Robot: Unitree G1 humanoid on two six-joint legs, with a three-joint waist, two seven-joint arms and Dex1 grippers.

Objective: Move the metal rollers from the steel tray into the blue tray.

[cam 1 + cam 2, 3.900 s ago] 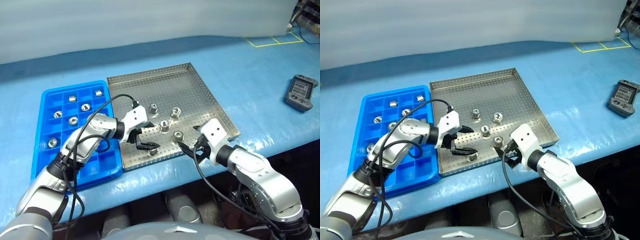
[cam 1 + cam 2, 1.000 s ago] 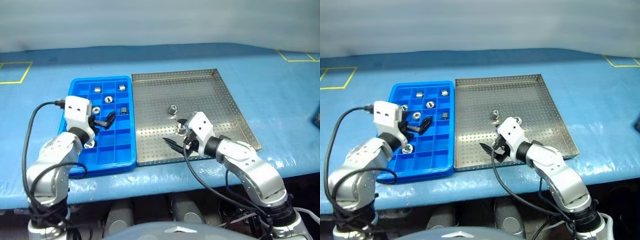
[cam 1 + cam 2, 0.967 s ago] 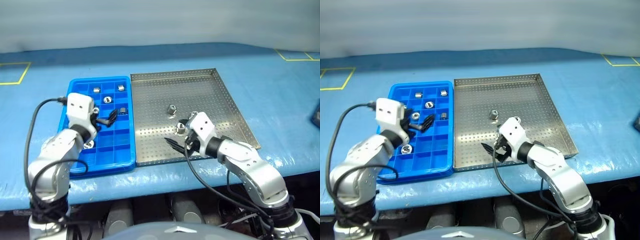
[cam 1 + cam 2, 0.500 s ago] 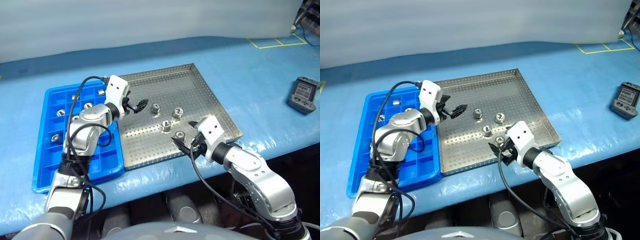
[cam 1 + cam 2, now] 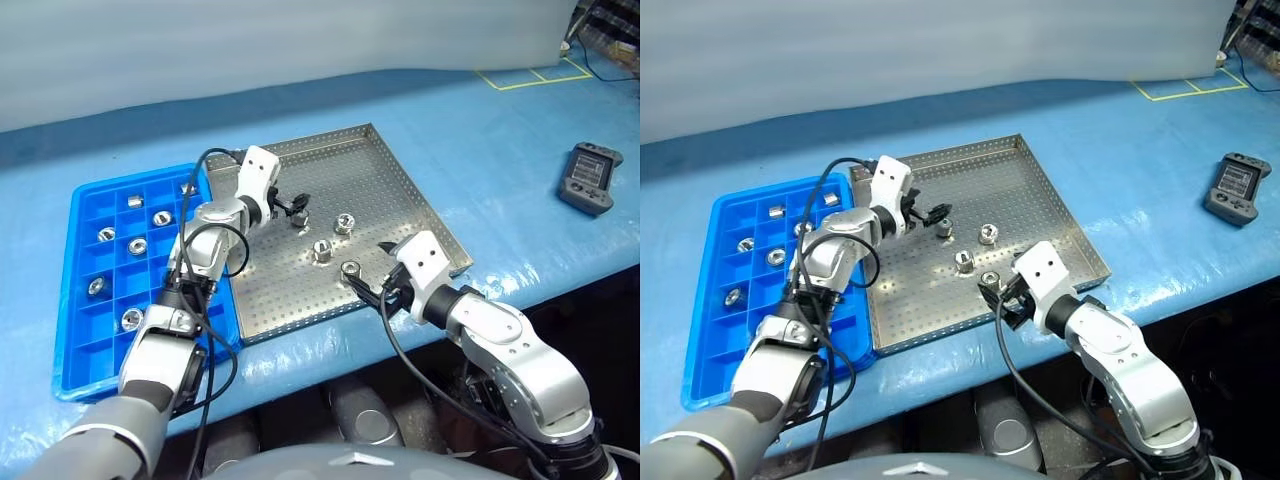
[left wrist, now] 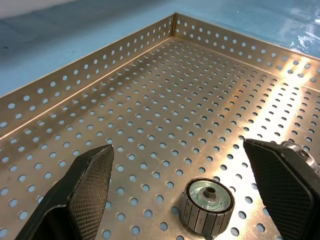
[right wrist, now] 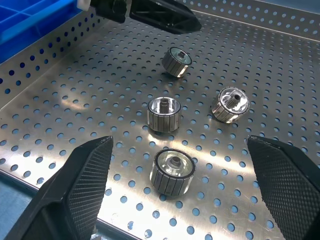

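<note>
Four metal rollers (image 7: pixel 164 114) lie mid-frame on the steel tray (image 5: pixel 400 190). The left tool (image 5: pixel 298 206) hovers spread beside the upper-left one. The right tool (image 5: pixel 372 292), also spread and empty, sits just lower right of them; the blue tray (image 5: pixel 60 340) lies far left.

Bright, even light falls from overhead, and the blue surface (image 5: pixel 520 150) shows pale sheen patches near its front edge. The steel tray (image 6: pixel 150 125) throws warm glare streaks across its perforated base, strongest toward the front and right side. The metal rollers (image 7: pixel 164 114) cast short soft shadows on the tray (each top catching a small highlight). In the wrist views the near black fingers (image 7: pixel 82 185) look soft. The head views are sharp, with only slight bowing at the edges.
</note>
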